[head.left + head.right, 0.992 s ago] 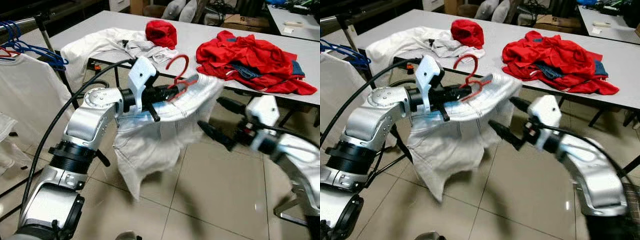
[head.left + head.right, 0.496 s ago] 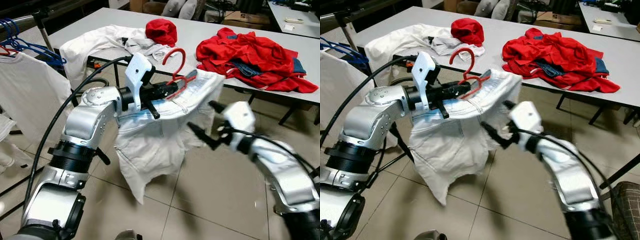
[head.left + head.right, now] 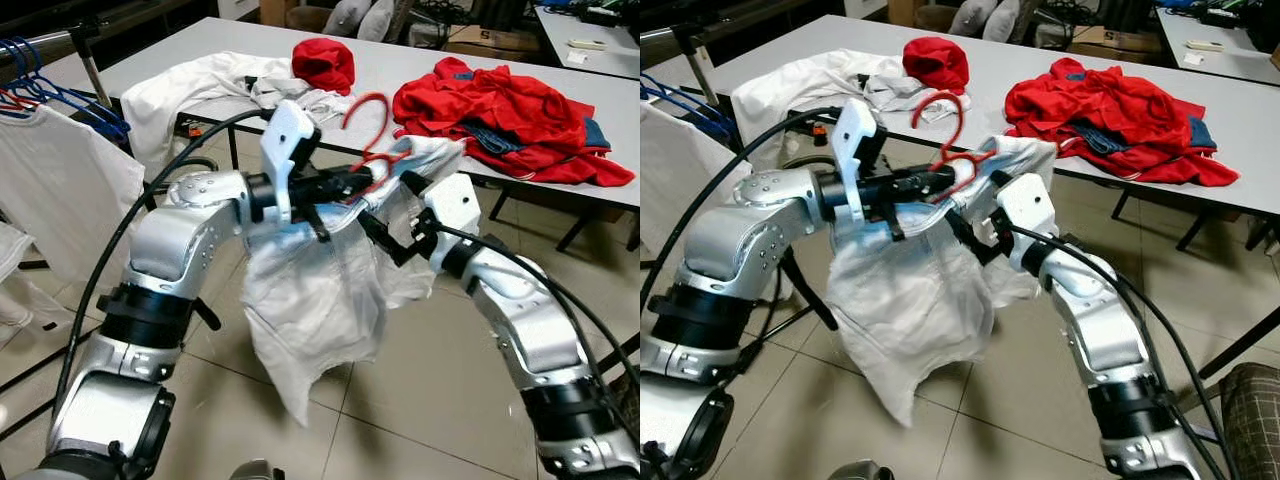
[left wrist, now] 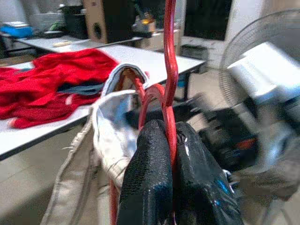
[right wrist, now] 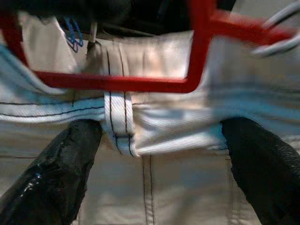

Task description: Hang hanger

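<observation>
Fabric hides most of the red hanger (image 3: 368,140): its hook rises clear above the white garment (image 3: 315,290) draped over it, while the lower frame shows in short red stretches at the waistband. The left gripper (image 4: 169,154) is clenched on the hanger's neck, the red wire pinched between its two black fingers (image 4: 147,178), holding hanger and garment in the air in front of the grey table (image 3: 420,75). The right gripper (image 5: 159,140) sits against the cloth just below the hanger's red bar, its fingers (image 5: 56,173) spread wide with a seamed waistband between them, gripping nothing. That wrist view is blurred at the edges. On the table lie a red clothes pile (image 3: 510,120) and a white heap (image 3: 200,85). At the far left, blue hangers (image 3: 60,95) and a hung white shirt (image 3: 60,200) are cut off by the frame edge.
</observation>
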Tool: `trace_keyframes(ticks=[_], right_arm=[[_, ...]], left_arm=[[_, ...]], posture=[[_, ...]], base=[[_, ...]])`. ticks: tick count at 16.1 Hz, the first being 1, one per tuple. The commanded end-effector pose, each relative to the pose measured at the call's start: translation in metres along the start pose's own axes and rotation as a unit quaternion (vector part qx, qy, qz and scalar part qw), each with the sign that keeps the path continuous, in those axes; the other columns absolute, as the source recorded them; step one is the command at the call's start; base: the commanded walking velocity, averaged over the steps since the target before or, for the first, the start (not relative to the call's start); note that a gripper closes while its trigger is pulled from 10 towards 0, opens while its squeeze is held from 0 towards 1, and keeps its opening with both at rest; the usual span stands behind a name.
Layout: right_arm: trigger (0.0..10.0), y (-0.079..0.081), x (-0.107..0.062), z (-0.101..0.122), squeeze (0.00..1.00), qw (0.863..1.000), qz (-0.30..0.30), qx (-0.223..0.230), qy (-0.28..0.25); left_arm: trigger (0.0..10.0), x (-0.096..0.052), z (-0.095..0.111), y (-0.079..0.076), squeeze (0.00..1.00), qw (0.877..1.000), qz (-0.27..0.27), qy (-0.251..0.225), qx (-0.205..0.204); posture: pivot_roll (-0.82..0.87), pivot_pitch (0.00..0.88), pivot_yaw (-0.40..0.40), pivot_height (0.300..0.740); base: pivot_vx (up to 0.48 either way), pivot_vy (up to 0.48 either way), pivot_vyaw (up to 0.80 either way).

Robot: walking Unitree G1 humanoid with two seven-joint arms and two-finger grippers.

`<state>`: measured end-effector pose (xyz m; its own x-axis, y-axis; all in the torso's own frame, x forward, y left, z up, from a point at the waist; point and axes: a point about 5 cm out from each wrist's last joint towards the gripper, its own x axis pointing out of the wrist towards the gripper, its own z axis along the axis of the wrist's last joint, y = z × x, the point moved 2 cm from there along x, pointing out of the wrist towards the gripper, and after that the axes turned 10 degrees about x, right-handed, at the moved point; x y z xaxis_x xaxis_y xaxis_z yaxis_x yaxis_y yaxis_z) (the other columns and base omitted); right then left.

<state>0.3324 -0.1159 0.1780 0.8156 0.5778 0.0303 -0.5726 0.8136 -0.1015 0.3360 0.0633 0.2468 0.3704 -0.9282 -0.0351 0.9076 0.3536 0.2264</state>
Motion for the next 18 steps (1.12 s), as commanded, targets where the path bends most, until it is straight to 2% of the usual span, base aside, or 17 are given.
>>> trace_keyframes(ticks=[1,2,4,7,8,9,10,11,12,14,16,17,18], right_arm=[[10.0,-0.003,0.001,0.006,0.0,1.0,-0.009,-0.004,-0.014],[10.0,-0.002,0.0,0.007,0.0,1.0,-0.006,-0.001,-0.018],[10.0,0.001,-0.009,0.015,0.0,0.999,0.026,-0.004,-0.03],[10.0,0.001,-0.033,0.021,0.0,0.997,0.076,-0.023,-0.021],[10.0,-0.001,-0.047,0.028,0.0,0.994,0.104,-0.028,-0.015],[10.0,-0.003,-0.054,0.032,0.0,0.993,0.117,-0.032,-0.013],[10.0,-0.009,-0.065,0.041,0.24,0.991,0.13,-0.033,-0.011],[10.0,-0.013,-0.07,0.046,0.24,0.99,0.137,-0.037,-0.012],[10.0,-0.021,-0.076,0.058,1.0,0.989,0.143,-0.042,-0.017],[10.0,-0.034,-0.083,0.076,1.0,0.981,0.178,-0.073,0.009],[10.0,-0.035,-0.081,0.083,1.0,0.975,0.2,-0.089,0.027],[10.0,-0.033,-0.078,0.087,0.0,0.969,0.226,-0.095,0.038],[10.0,-0.031,-0.075,0.086,0.0,0.959,0.255,-0.101,0.064]], left_arm=[[0.0,0.005,0.014,-0.01,0.0,0.999,-0.037,-0.032,0.013],[0.0,0.005,0.012,-0.007,0.0,0.999,-0.029,-0.026,0.02],[0.0,0.003,0.01,0.009,0.0,0.999,0.02,-0.011,0.042],[0.0,-0.002,0.012,0.023,0.0,0.996,0.053,0.005,0.076],[0.0,-0.005,0.01,0.027,0.0,0.994,0.053,0.016,0.094],[0.0,-0.006,0.008,0.028,0.0,0.994,0.05,0.021,0.1],[0.0,-0.008,0.005,0.029,0.0,0.993,0.042,0.027,0.106],[0.0,-0.009,0.004,0.03,0.0,0.993,0.039,0.029,0.107],[0.0,-0.01,0.003,0.028,0.0,0.993,0.024,0.031,0.113],[0.0,-0.009,-0.002,0.017,0.0,0.99,-0.04,0.038,0.13],[0.0,-0.009,-0.005,0.009,0.0,0.986,-0.076,0.043,0.141],[0.0,-0.009,-0.006,0.001,0.0,0.982,-0.109,0.046,0.15],[0.0,-0.009,-0.007,-0.007,0.0,0.976,-0.14,0.049,0.158]], posture=[[0.0,0.0,0.028,0.74],[0.0,0.0,0.031,0.74],[0.0,0.0,0.033,0.74],[-0.01,0.0,0.034,0.74],[-0.01,0.0,0.037,0.74],[-0.01,0.0,0.038,0.74],[-0.01,0.0,0.041,0.74],[-0.02,0.0,0.043,0.74],[-0.02,0.0,0.047,0.74],[-0.03,0.0,0.056,0.74],[-0.04,0.0,0.054,0.74],[-0.04,0.0,0.05,0.74],[-0.04,0.0,0.047,0.74]], base=[[0.0,0.0,0.0],[0.0,0.0,0.0],[0.0,0.0,0.0],[0.0,0.0,0.0],[0.0,0.0,0.0],[0.0,0.0,0.0],[0.0,0.0,0.0],[0.0,0.0,0.0],[0.0,0.0,0.0],[0.0,0.0,0.0],[0.0,0.0,0.0],[0.0,0.0,0.0],[0.0,0.0,0.0]])
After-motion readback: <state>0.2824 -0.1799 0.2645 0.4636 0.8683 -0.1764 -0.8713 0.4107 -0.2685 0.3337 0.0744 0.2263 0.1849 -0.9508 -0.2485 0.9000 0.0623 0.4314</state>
